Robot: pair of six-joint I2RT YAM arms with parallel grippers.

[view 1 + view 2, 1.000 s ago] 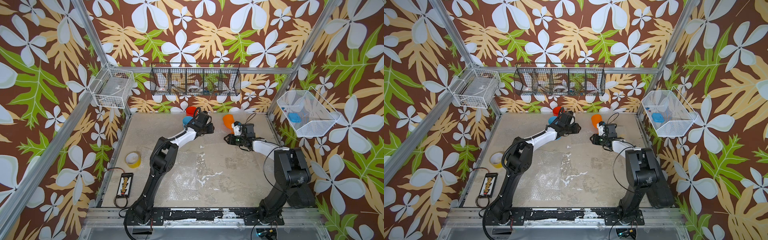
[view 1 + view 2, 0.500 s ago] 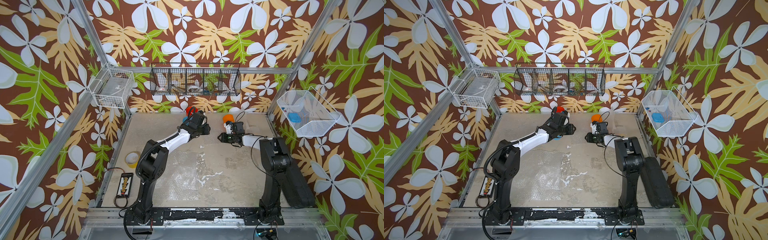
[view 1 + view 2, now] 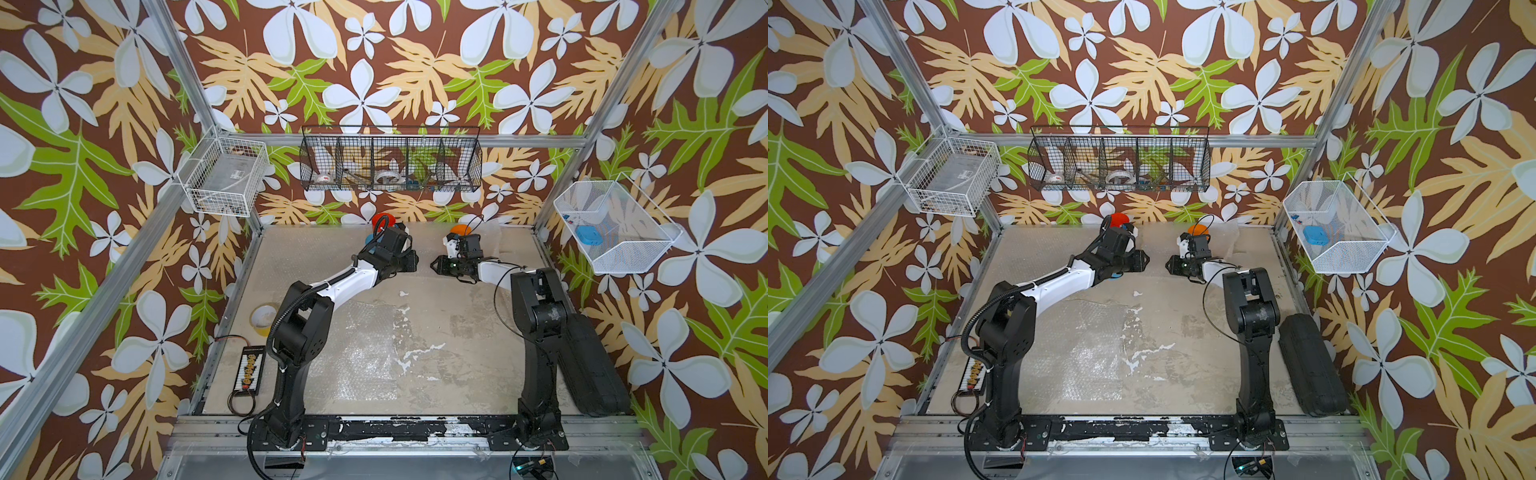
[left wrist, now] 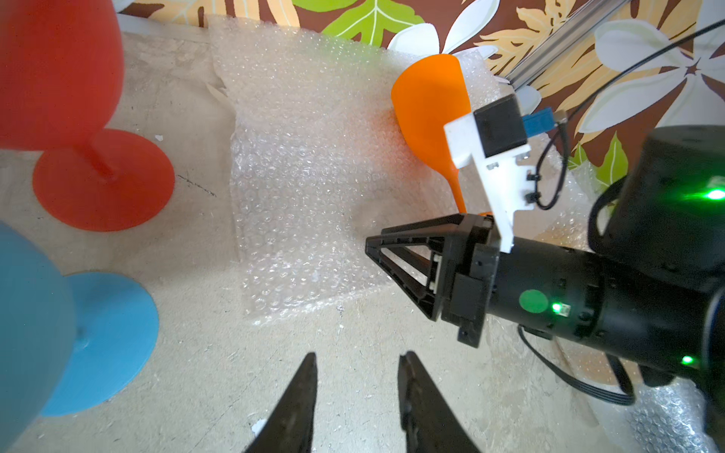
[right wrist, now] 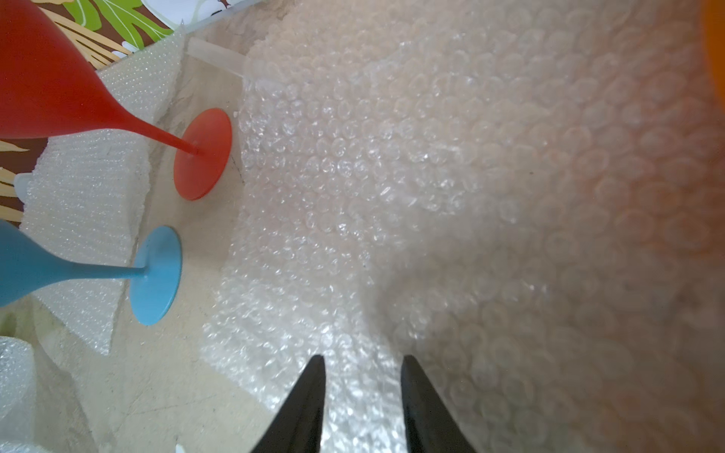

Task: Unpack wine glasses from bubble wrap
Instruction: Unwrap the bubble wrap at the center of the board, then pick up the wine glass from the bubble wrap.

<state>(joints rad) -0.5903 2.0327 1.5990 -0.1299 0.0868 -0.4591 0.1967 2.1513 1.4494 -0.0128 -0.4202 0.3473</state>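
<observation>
Left wrist view has three glasses standing unwrapped at the far end of the tabletop (image 4: 219, 376). The red glass (image 4: 104, 180) and the blue glass (image 4: 106, 337) stand near each other on the bare surface. The orange glass (image 4: 427, 110) is apart from them on a flattened sheet of bubble wrap (image 4: 306, 188), with its foot hidden behind the right arm. No wrap clings to any of the three, so I judge that much of the task done. A yellow glass shows in no view, and neither does any rolled tube, so I cannot tell whether one remains to be opened. More flat sheets (image 3: 365, 353) lie spread nearer the arm bases in both top views.

The left gripper (image 4: 359, 355) hangs over bare tabletop, its jaws parted and empty. The right gripper (image 5: 364, 359) hovers above the sheet, its jaws likewise parted and gripping nothing.

All three glasses are opaque, matte plastic with thin stems and flat round feet. The wrap is clear, dimpled and whitish, tinged orange beside the orange glass
</observation>
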